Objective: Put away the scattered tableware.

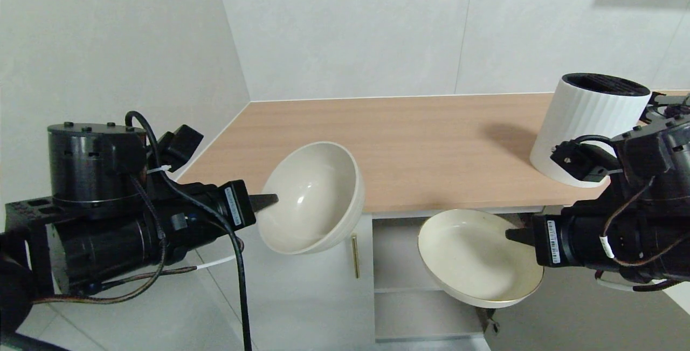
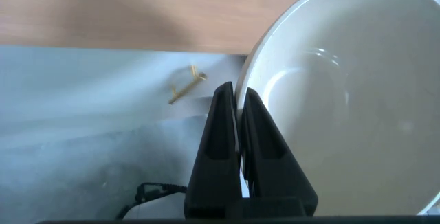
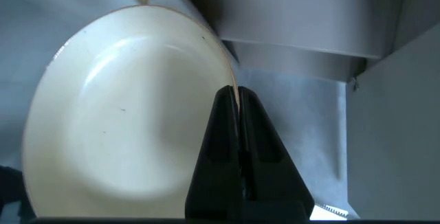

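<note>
Both clamp rims: left tool (image 1: 273, 198) bowl (image 1: 315, 202), right tool (image 1: 510, 234) plate (image 1: 474, 259); head view adds canister (image 1: 590, 124).

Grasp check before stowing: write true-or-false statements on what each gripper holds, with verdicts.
1. The left gripper is shut on the rim of the bowl. True.
2. The bowl rests on the countertop. False: it is held off it, tipped on its side.
3. The right gripper is shut on the rim of the plate. True.
4. The white ribbed container lies on its side. False: it stands upright on the countertop.
</note>
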Robot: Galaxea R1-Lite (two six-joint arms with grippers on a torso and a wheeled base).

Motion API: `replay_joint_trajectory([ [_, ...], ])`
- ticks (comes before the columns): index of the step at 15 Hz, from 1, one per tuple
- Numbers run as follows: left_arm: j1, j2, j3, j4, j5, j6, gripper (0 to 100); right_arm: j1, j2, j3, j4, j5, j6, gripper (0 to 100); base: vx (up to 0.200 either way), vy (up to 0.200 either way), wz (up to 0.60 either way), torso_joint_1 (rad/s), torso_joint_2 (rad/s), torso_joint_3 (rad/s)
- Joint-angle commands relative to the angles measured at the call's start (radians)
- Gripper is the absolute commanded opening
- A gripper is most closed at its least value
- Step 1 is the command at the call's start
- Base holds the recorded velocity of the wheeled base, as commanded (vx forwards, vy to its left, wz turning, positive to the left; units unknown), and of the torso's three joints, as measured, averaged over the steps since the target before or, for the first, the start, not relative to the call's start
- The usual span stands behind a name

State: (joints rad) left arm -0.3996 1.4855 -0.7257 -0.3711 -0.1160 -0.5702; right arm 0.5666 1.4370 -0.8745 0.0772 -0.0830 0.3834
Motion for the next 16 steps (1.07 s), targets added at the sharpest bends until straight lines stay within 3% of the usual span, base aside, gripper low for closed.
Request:
replay_joint_trajectory([
  [1, 0.001, 0.005, 0.0, 0.0, 0.002, 0.0, 0, -0.002, 0.017, 0.0, -0.001, -0.003, 0.0, 0, 0.0, 0.0, 0.0, 0.0, 0.0, 0.0],
  [16, 0.001, 0.013, 0.0, -0.002, 0.001, 0.0, 0, -0.037, 0.079, 0.006, -0.043, -0.004, -0.001, 0, 0.0, 0.0, 0.0, -0.005, 0.01, 0.008],
])
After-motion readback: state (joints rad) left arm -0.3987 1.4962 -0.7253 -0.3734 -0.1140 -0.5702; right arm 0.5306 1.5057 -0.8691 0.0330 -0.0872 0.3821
